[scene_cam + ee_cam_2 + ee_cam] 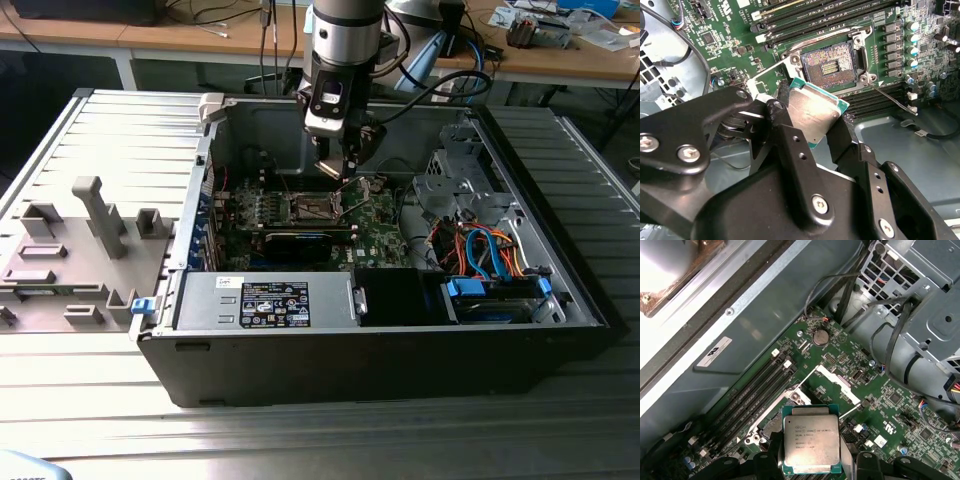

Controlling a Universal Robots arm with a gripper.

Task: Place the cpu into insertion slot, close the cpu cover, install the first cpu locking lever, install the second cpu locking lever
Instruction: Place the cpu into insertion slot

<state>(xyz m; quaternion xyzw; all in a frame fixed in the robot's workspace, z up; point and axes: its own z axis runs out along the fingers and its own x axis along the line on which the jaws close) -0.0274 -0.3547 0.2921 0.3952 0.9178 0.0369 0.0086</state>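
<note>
While the gripper (812,125) pinches the cpu (811,445) by two opposite edges, the chip hangs above the motherboard (730,30), near the open insertion slot (832,65) and not yet seated. It looks light, thin and stiff. Its slick metal top and probably delicate underside make the edges the safest hold.

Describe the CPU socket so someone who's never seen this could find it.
Inside the open computer case lies a green motherboard. Beside its long black memory slots sits the insertion slot: the only square recess, dark-centred with a silvery rim.
</note>
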